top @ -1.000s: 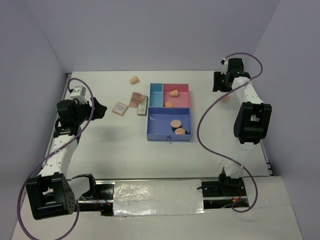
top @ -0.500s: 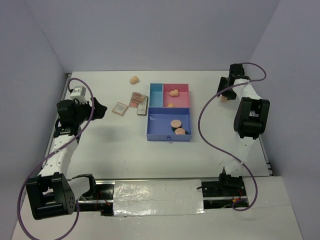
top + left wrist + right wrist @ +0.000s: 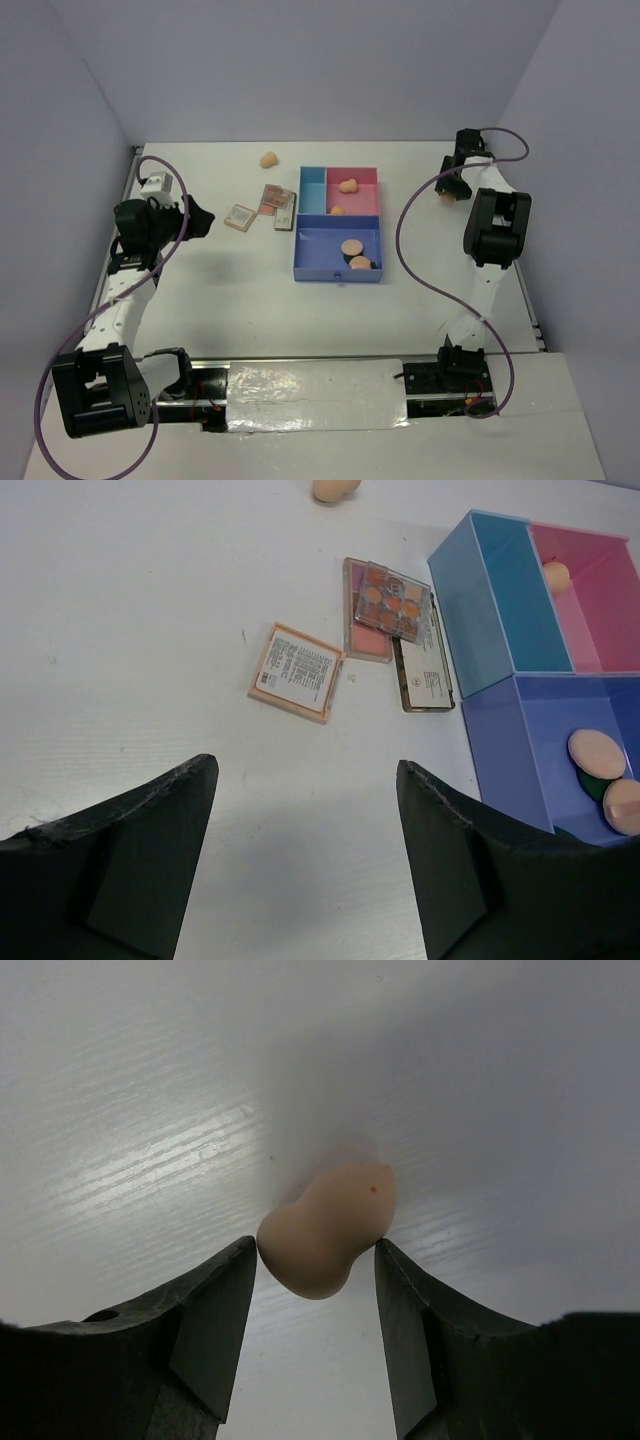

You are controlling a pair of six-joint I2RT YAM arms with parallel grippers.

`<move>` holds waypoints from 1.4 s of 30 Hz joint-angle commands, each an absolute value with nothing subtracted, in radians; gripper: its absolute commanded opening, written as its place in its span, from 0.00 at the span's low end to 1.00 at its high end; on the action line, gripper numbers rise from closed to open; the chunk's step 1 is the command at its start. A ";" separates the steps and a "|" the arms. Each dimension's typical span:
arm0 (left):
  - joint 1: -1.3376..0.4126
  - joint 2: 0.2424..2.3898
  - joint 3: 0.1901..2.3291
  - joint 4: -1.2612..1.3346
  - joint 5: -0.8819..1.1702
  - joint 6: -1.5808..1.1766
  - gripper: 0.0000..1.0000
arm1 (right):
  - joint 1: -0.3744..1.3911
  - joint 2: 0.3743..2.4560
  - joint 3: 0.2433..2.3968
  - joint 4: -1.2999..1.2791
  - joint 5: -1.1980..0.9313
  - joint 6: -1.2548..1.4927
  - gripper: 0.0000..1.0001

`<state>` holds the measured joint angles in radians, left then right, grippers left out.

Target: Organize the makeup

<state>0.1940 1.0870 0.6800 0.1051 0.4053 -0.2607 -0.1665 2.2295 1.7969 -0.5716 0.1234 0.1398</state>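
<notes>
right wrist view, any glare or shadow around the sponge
Right wrist view: streaky glare on the table beside the sponge, a soft shadow above it, sponge sharp, jaws dark at the bottom. Left wrist view: even light, palettes sharp.

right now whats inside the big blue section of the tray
Two peach round puffs and a dark green disc, partly covered by them. Anything beneath them is hidden.
</notes>
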 commanded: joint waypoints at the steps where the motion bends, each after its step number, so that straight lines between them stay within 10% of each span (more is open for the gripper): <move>1: 0.196 1.095 0.680 0.146 0.426 -0.245 0.84 | -0.173 2.243 1.850 -0.549 0.170 0.146 0.58; 19: 0.196 1.109 0.684 0.147 0.434 -0.245 0.84 | -0.199 2.174 1.789 -0.572 -0.024 0.112 0.00; 42: 0.196 1.106 0.683 0.143 0.433 -0.244 0.85 | 0.106 1.994 1.798 -0.589 -0.577 -0.115 0.00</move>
